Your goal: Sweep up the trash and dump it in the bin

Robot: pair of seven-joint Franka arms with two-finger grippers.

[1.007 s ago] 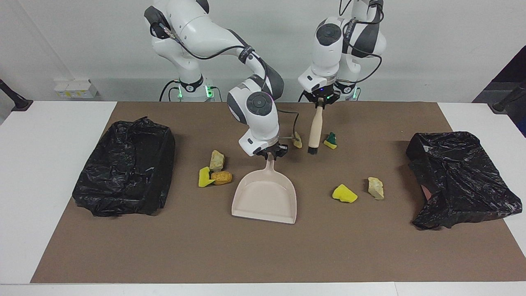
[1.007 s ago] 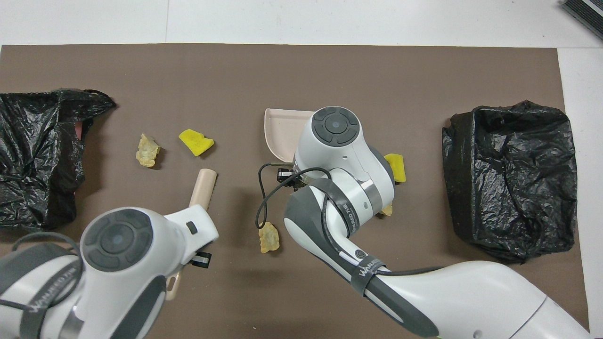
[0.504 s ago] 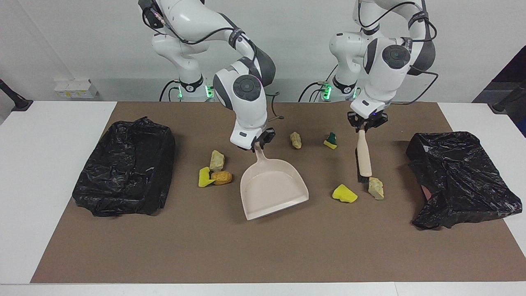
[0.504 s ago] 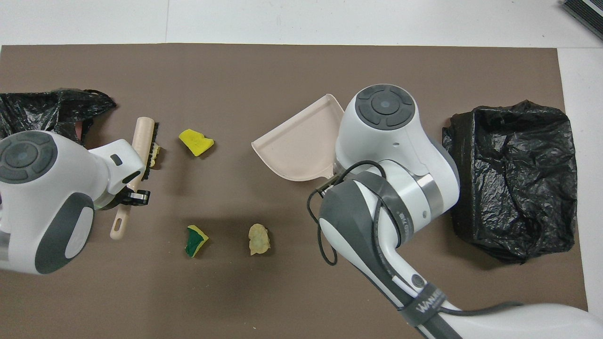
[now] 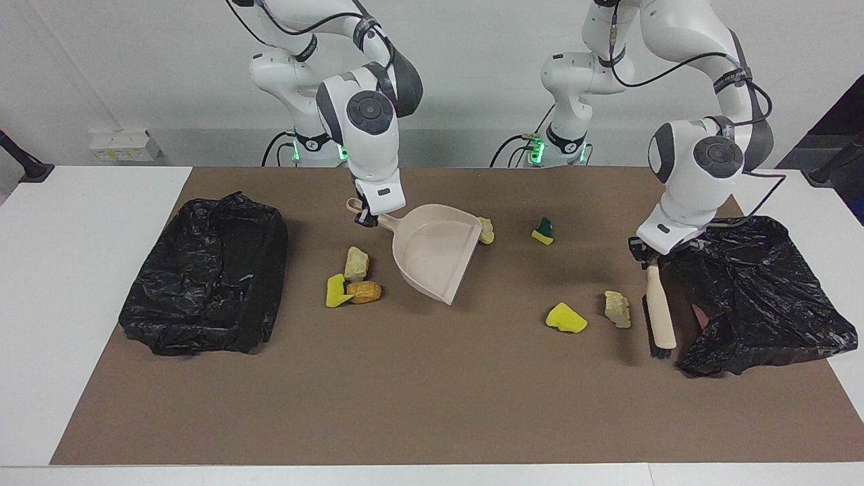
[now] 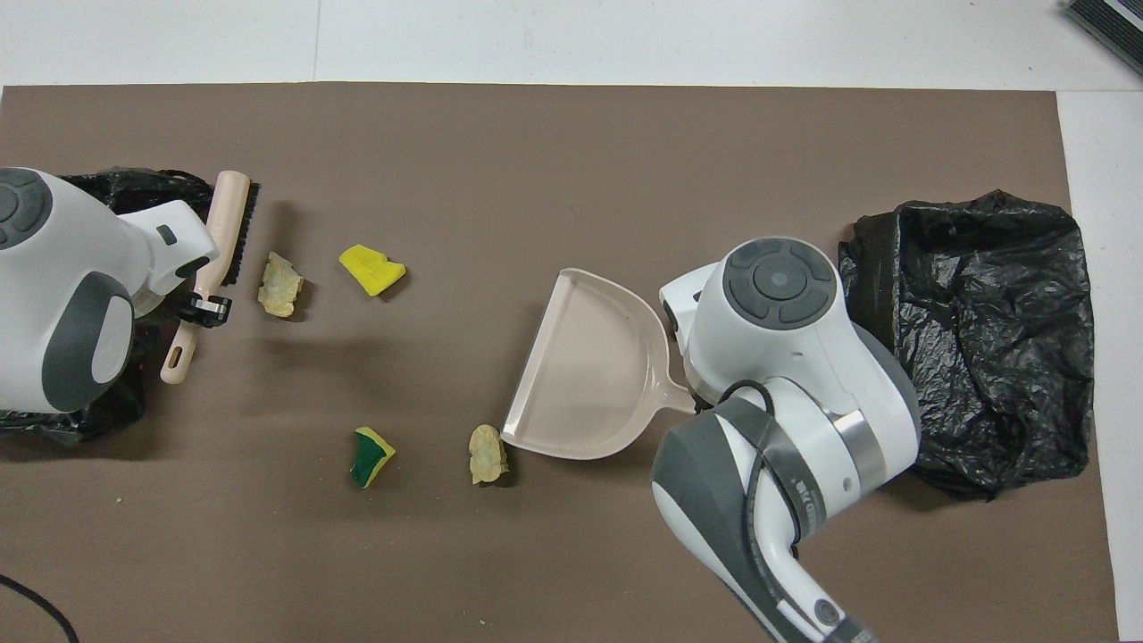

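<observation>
My right gripper (image 5: 366,217) is shut on the handle of the beige dustpan (image 5: 432,250). The pan's mouth faces the left arm's end, and one corner is right beside a beige chunk (image 5: 486,231) (image 6: 487,453). My left gripper (image 5: 649,260) (image 6: 204,306) is shut on the brush (image 5: 659,310) (image 6: 228,228), which lies between a black bag and another beige chunk (image 5: 617,308) (image 6: 279,284). A yellow wedge (image 5: 565,318) (image 6: 371,268) lies beside that chunk. A green-and-yellow bit (image 5: 542,231) (image 6: 369,455) lies nearer the robots. A beige chunk (image 5: 356,263), a yellow wedge (image 5: 335,290) and a tan-orange chunk (image 5: 364,291) cluster beside the pan.
A bin lined with a black bag (image 5: 206,273) (image 6: 973,330) stands at the right arm's end of the brown mat. A second crumpled black bag (image 5: 756,290) lies at the left arm's end, mostly under my left arm in the overhead view.
My right gripper has swung the dustpan nearer the robots and turned its mouth toward the left arm's end. My left gripper has carried the brush past the beige chunk to beside the black bag.
</observation>
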